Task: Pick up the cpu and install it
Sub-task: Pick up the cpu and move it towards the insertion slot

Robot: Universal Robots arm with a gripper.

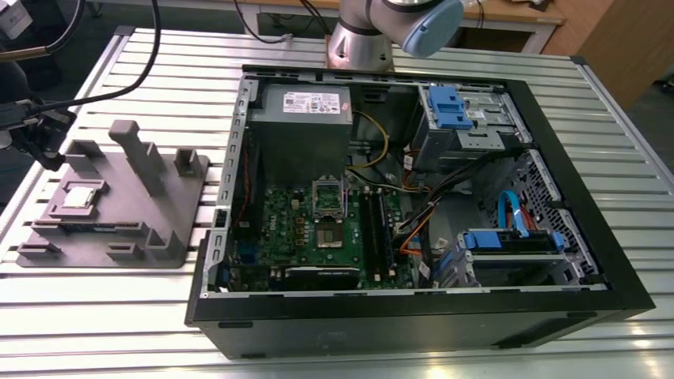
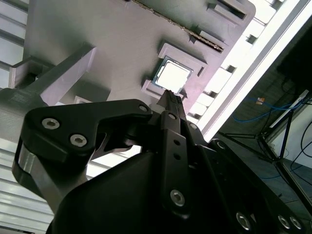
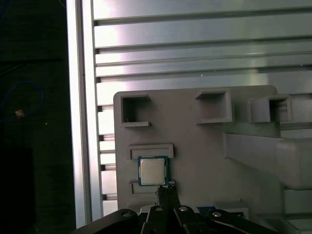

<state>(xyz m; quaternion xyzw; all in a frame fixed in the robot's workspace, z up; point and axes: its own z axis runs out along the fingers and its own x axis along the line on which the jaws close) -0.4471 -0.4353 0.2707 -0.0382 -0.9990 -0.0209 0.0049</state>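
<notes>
The cpu [image 1: 82,195] is a small silver square chip lying flat in a shallow pocket of the grey plastic fixture [image 1: 158,213], on the exterior view's left. Both wrist views look down on the cpu [image 2: 170,74] [image 3: 152,171], which lies in its recess. My gripper [image 2: 171,96] [image 3: 165,191] hovers just off one edge of the chip, apart from it. Its thin black fingertips are pressed together and hold nothing. In the exterior view the gripper [image 1: 44,142] hangs above the fixture's far left side.
An open black PC case [image 1: 421,316] lies on the slatted metal table [image 1: 126,308]. Inside it is a green motherboard [image 1: 316,237] with a silver socket frame [image 1: 328,197]. Tall posts [image 1: 137,154] rise from the fixture beside the chip. The table edge [image 3: 80,122] is close by.
</notes>
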